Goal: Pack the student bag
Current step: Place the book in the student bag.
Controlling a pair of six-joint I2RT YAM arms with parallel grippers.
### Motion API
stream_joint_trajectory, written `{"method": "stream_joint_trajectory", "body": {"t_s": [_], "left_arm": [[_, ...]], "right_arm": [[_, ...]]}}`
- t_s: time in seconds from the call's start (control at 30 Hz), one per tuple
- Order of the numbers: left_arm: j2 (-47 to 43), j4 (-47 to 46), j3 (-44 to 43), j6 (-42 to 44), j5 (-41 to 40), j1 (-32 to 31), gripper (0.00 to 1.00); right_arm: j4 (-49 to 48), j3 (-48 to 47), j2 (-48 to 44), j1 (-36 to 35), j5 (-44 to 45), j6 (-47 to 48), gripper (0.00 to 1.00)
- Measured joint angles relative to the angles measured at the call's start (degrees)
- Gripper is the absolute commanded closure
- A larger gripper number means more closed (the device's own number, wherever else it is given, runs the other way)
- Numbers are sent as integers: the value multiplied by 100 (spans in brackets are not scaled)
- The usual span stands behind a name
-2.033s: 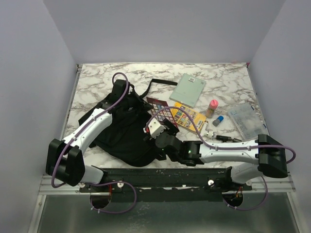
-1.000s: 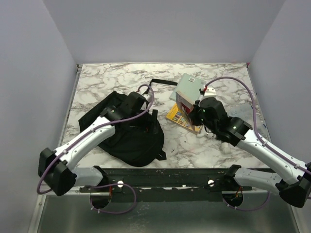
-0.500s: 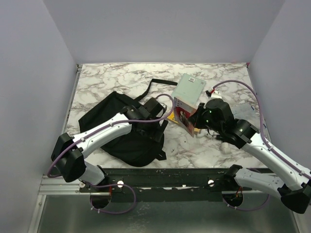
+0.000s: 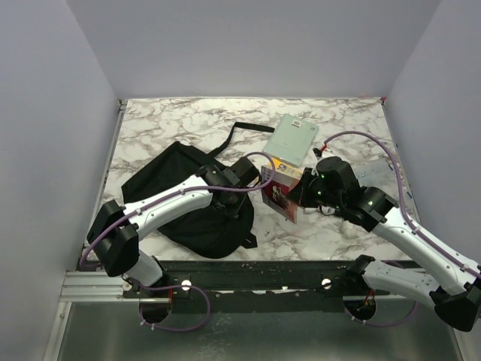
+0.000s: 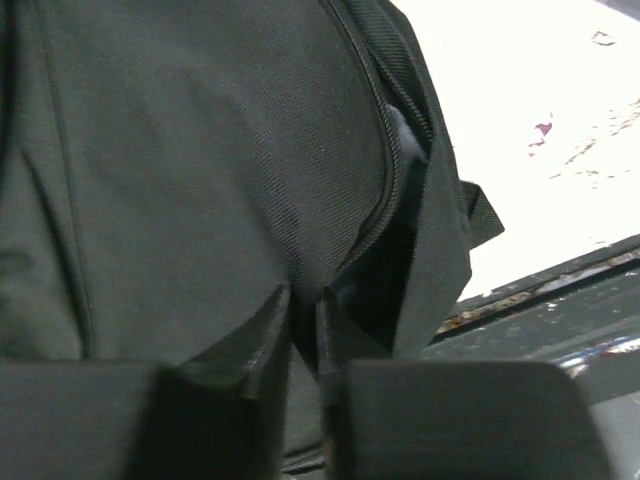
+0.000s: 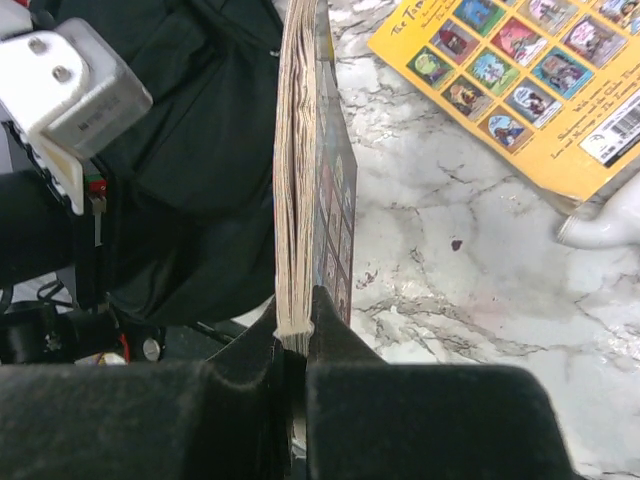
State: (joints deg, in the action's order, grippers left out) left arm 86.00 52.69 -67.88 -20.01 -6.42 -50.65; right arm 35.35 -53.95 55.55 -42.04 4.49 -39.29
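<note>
Over the last two seconds the right tool [image 6: 295,335] has taken the maroon book [image 4: 279,194] from the left tool in the air and swung it toward 3 o'clock. It is clamped on the book's edge, with the cover upright. The left tool [image 5: 305,335] has come to the 3 o'clock rim of the student bag [image 4: 180,210] and pinches fabric beside the zipper [image 5: 385,190]. Insertion looks next. The bag lies left of centre, its long axis running from 10 to 4 o'clock and its mouth apparently facing 3 o'clock.

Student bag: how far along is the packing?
Done: nothing shows packed; the student bag is unzipped. In hand: left gripper pinches the bag's fabric by the opening; right gripper holds a book on edge beside it. Left: that book, the yellow book and green book on the table.
</note>
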Motion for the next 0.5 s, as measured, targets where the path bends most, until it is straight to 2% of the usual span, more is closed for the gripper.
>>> {"method": "stream_joint_trajectory", "body": {"t_s": [0.03, 0.23, 0.5], "left_arm": [[15, 61, -66, 22, -59, 0, 100], [-20, 411, -498, 125, -601, 4, 100], [-837, 667, -1062, 31, -1875, 46, 100]], "right_arm": [[35, 0, -2, 0, -50, -22, 100], [140, -20, -103, 0, -306, -181, 99], [-2, -146, -129, 4, -1207, -1045, 99]]}}
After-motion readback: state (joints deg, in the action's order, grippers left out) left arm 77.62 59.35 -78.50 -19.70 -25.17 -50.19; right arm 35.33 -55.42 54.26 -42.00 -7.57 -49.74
